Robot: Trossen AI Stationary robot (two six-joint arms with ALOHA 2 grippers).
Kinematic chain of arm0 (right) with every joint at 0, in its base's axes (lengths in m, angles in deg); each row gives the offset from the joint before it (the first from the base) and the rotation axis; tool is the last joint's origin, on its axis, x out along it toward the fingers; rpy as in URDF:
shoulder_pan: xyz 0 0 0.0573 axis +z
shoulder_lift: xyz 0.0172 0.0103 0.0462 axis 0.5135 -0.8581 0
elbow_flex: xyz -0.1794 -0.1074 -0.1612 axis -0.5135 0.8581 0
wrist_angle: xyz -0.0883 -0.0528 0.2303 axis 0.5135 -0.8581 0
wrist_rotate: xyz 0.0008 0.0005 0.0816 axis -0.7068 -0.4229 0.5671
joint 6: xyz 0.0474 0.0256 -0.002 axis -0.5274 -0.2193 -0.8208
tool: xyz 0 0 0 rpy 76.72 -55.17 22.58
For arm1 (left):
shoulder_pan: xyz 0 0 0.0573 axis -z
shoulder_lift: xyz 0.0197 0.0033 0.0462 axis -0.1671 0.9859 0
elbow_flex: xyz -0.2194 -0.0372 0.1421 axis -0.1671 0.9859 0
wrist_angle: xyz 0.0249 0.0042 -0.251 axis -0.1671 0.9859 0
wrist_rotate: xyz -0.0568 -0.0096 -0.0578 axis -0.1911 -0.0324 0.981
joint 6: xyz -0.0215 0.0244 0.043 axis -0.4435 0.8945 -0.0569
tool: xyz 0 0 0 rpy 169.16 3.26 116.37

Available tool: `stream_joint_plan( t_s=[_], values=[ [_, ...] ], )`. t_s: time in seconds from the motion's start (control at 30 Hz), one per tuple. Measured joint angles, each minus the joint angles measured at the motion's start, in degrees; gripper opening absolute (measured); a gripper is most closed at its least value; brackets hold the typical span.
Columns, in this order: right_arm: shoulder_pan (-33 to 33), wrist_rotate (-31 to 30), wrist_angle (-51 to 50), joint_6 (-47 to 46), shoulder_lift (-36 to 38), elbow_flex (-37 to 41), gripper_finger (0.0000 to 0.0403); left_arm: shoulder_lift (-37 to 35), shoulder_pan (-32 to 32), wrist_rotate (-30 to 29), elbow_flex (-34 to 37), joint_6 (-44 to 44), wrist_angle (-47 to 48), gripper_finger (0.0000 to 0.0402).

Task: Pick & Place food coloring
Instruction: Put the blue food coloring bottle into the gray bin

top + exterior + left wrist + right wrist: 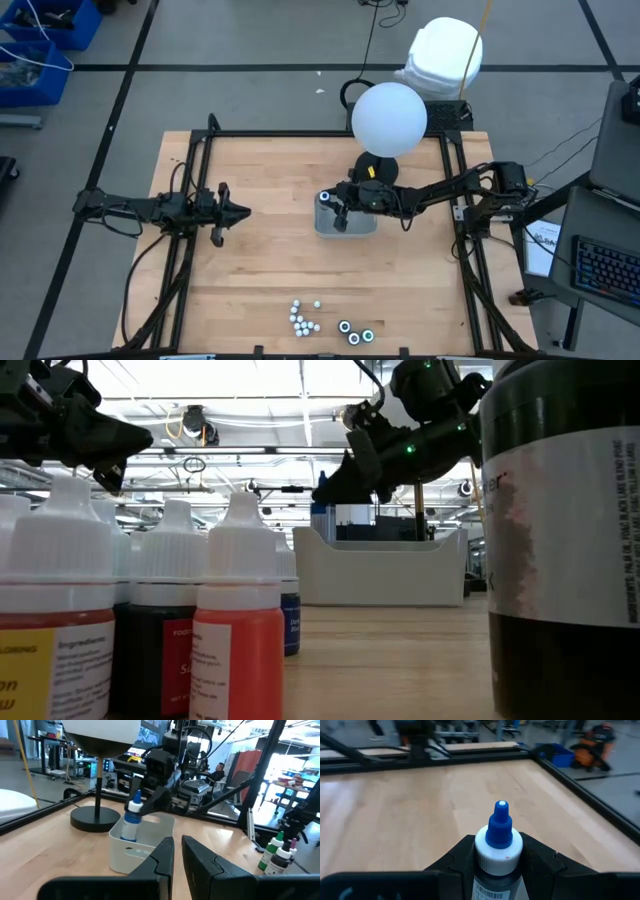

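- Your right gripper (499,857) is clamped on a blue-tipped food coloring bottle (498,847), fingers pressed against its white collar on both sides.
- From above, you can see that right gripper (343,212) reaching over the grey tray (345,222) near the table's far middle; the left wrist view shows the bottle (132,820) upright at the tray's (131,851) rim.
- Your left gripper (222,212) waits well to the left of the tray, its fingers (162,860) nearly together with only a thin gap and nothing between them.
- You still have the other food coloring bottles (305,320) clustered at the near edge of the table (270,260), white-capped ones beside three dark round ones (356,332).
- A white globe lamp (389,118) stands just behind the tray.
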State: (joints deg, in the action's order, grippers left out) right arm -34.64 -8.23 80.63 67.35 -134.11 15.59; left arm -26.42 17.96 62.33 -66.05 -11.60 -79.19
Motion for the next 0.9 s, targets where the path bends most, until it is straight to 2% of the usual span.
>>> stream_joint_plan(
  t_s=[0.1, 0.2, 0.6, 0.9],
  values=[
    [-0.04, -1.63, 1.83, 0.27, 0.00, 0.65, 0.0116, 0.00, -0.02, 0.00, 0.00, 0.00, -0.59, 0.0040],
    [-0.04, -0.60, 3.09, 0.07, -0.13, 0.68, 0.0116, 0.00, -0.01, 0.00, 0.00, 0.00, -0.78, 0.0040],
    [-0.38, -0.22, 9.46, -1.33, -6.59, 0.74, 0.0116, 0.00, 0.00, 0.02, 0.00, 0.00, -0.87, 0.0040],
    [-0.69, -0.16, 8.60, -1.35, -8.57, 0.75, 0.0116, 0.00, -0.01, 0.01, 0.00, 0.00, -0.83, 0.0040]
  ],
)
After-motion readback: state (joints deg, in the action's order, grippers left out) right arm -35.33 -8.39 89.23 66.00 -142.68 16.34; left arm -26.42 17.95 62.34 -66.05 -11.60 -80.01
